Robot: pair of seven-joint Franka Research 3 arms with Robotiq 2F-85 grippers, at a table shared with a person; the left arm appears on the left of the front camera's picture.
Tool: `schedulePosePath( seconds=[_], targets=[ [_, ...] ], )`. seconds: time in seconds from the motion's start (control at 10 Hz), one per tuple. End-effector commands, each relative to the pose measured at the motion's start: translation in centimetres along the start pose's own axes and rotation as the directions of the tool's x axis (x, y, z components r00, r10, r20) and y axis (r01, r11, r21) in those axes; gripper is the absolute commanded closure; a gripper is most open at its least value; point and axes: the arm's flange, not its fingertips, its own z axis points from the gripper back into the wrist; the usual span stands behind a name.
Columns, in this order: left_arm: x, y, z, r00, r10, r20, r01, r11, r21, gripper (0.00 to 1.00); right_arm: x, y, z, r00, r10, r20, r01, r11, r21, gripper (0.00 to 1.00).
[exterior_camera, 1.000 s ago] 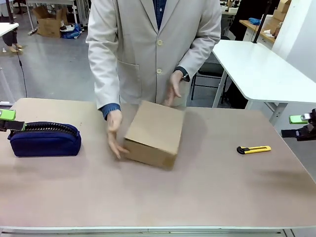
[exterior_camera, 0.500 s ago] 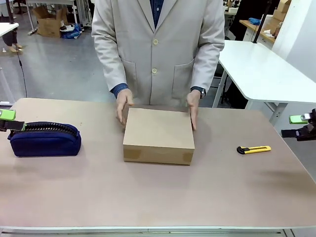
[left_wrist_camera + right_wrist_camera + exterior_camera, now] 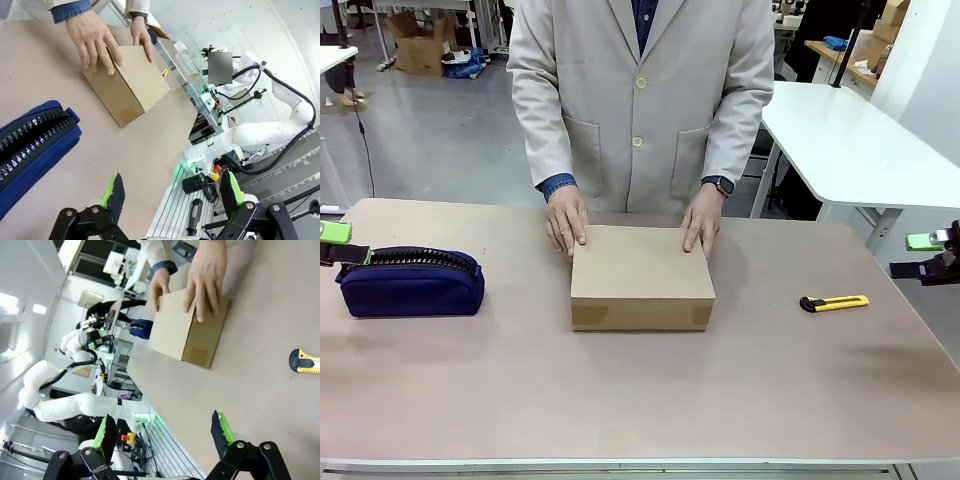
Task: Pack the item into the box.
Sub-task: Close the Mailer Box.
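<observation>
Pale beige counter (image 3: 740, 390), smooth and matt, workshop floor and white tables beyond it.

Box (image 3: 641, 277): plain brown cardboard, shallow, rectangular, lid shut flat; clear tape patches at both lower front corners. Sits at the middle of the counter, squared to its near edge. No stapler can be seen.

Person's hands: one hand (image 3: 565, 219) on the box's far left corner, the other hand (image 3: 702, 219) on its far right corner, fingers lying over the top edge. Beige coat, blue cuffs, a wristwatch on the hand at the box's right.

Navy zippered pouch (image 3: 410, 282): well left of the box, zip uppermost.

Yellow utility knife (image 3: 833, 303): right of the box, well apart from it.

Left claw (image 3: 172, 192): fingers spread wide, nothing between them; above the counter's left end, just beside the pouch.

Right claw (image 3: 162, 432): fingers spread wide, empty; off the counter's right end, beyond the knife.
</observation>
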Motion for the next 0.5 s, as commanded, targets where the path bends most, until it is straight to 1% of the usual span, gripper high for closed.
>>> schedulePosePath(
  seconds=[0.0, 0.4],
  targets=[
    [-0.16, -0.32, 0.10, 1.000, -0.002, -0.008, 0.002, 1.000, 0.003, 0.00, -0.36, 0.32, 0.43, 1.000, 0.002, -0.008, -0.002, 1.000, 0.006, 0.00],
    [-0.16, -0.32, 0.10, 1.000, -0.002, -0.008, 0.002, 1.000, 0.003, 0.00, -0.36, 0.32, 0.43, 1.000, 0.002, -0.008, -0.002, 1.000, 0.006, 0.00]
  ],
)
